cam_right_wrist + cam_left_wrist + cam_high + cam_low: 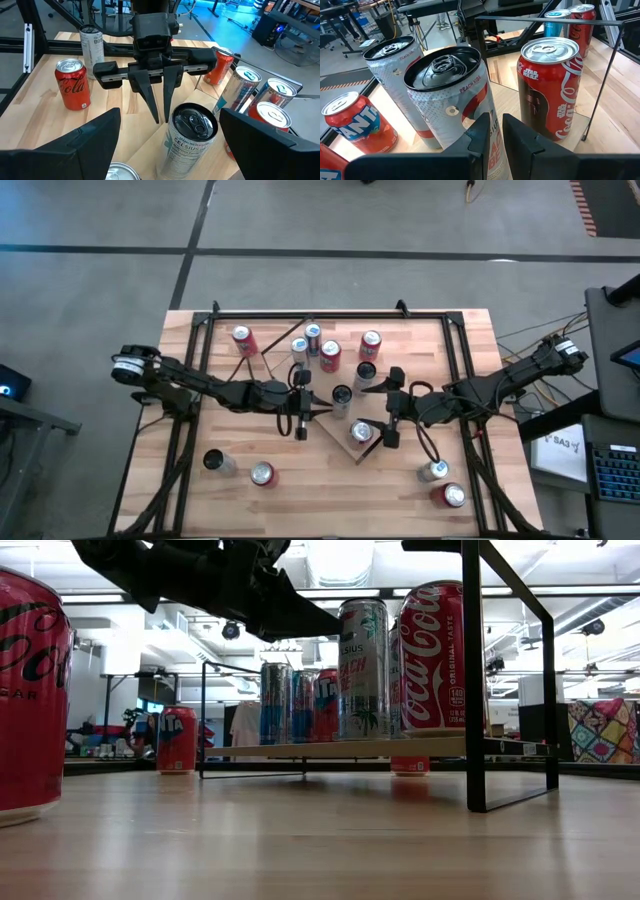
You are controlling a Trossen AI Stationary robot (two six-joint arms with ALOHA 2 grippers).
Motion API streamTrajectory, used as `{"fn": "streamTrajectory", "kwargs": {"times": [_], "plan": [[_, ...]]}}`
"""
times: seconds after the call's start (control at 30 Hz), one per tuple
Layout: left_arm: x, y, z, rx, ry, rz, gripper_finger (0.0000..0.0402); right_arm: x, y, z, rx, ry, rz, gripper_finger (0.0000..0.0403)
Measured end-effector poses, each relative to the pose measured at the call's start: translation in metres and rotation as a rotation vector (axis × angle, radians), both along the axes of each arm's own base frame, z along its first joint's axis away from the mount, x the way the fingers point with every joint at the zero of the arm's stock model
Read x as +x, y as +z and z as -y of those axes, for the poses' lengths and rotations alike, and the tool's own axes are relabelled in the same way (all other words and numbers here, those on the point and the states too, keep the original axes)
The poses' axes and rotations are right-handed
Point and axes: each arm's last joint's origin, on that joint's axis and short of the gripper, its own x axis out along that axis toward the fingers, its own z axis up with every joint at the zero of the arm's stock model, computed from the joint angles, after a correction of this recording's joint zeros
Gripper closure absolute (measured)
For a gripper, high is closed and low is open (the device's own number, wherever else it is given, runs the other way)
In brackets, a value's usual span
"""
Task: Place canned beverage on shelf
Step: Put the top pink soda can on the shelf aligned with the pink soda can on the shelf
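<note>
From above, we see a plank table (330, 490) with the shelf (350, 442) at centre. Several cans (330, 356) already stand there; stray cans (262, 473) remain lower down. Wrist views: our left gripper (159, 107) sits pinched together, empty; our right gripper (389, 430) spread wide beside a can (191, 135).

Your two arms are dark, slim and jointed, each with a pale round cap at its outer joint. The left end effector (157, 102) has black, wedge-shaped tapering fingers below a boxy black housing. The right end effector (391, 423) looks equally black and blocky.
</note>
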Motion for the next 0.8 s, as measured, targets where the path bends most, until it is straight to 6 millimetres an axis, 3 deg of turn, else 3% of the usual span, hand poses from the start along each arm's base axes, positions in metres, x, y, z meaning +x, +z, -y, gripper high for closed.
{"fn": "streamTrajectory", "kwargs": {"times": [0.8], "plan": [[0.0008, 0.0009, -0.007, 0.009, 0.026, 0.008, 0.0365, 0.0, -0.0002, 0.0, 0.0, 0.0, -0.001, 0.0075]]}}
